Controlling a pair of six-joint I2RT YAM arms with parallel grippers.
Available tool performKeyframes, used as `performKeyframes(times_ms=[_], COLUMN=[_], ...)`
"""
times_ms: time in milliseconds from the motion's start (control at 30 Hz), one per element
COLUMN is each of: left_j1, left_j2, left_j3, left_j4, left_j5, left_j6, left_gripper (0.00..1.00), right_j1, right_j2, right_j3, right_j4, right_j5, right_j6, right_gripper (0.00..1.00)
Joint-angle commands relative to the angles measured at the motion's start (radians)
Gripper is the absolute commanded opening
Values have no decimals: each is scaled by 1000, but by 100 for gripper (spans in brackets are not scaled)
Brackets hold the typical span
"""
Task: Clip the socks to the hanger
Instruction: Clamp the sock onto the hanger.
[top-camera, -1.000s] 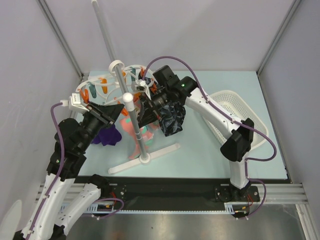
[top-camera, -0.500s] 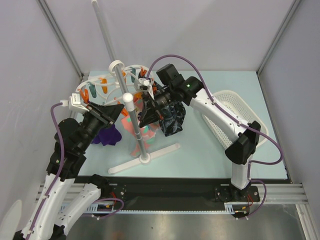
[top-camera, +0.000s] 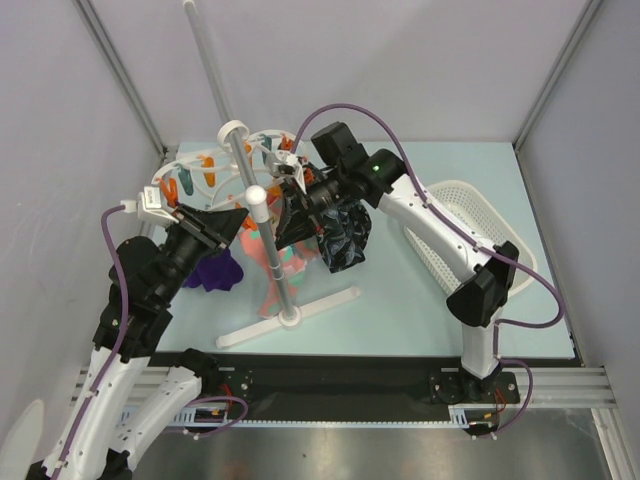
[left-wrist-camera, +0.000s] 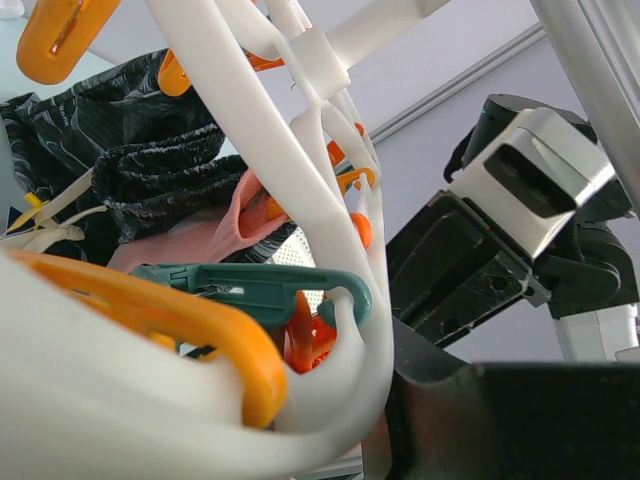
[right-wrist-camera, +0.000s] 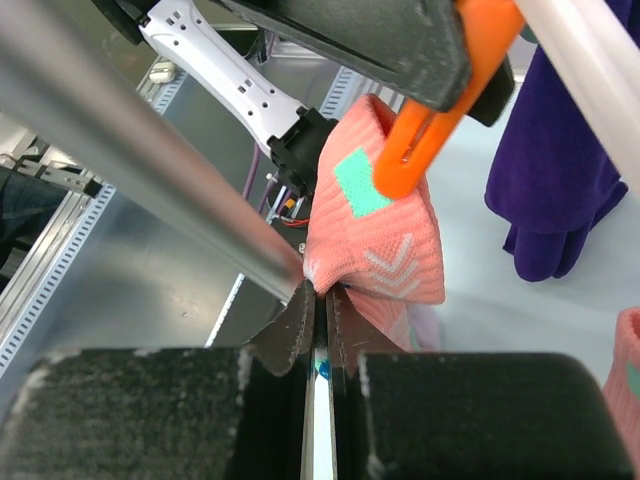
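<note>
Right fingers (right-wrist-camera: 290, 335) pinch the pink sock (right-wrist-camera: 385, 240) under an orange clip (right-wrist-camera: 420, 140); left fingers (top-camera: 217, 227), at the hanger's (left-wrist-camera: 240, 115) 7 o'clock, grip unclear.

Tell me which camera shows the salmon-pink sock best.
Right wrist: the salmon-pink sock fills mid-frame, hanging from an orange clip. The left wrist shows only a pink strip behind the hanger; from the top camera it is partly hidden behind the pole.

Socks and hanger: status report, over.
Right pincer shut on pink sock, orange clip on it. Left pincer at hanger rim, grip unclear. Stand pole close alongside.
</note>
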Motion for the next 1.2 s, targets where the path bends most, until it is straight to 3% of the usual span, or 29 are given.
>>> performKeyframes(times_ms=[0, 733, 800, 933, 1067, 1167], left_j1=[-2, -2, -2, -2, -2, -2], left_j2=[-6, -26, -29, -47, -59, -70], left_j3=[16, 11, 11, 6, -1, -1], left_j4=[-48, -60, -60, -56, -57, -69], left_j5=[48, 40, 39, 27, 10, -16], left_j6=[9, 11, 12, 22, 29, 31], left_gripper=[0, 1, 12, 48, 63, 82], right_j1=[9, 4, 3, 4, 7, 7], right_j2=[26, 54, 57, 63, 66, 71], right_j3=[50, 122, 122, 122, 117, 114], right_j4=[38, 98, 106, 141, 193, 222], right_j5=[-24, -23, -20, -20, -24, -10], right_j6=[20, 88, 92, 121, 152, 183], right_gripper=[0, 0, 0, 0, 0, 4])
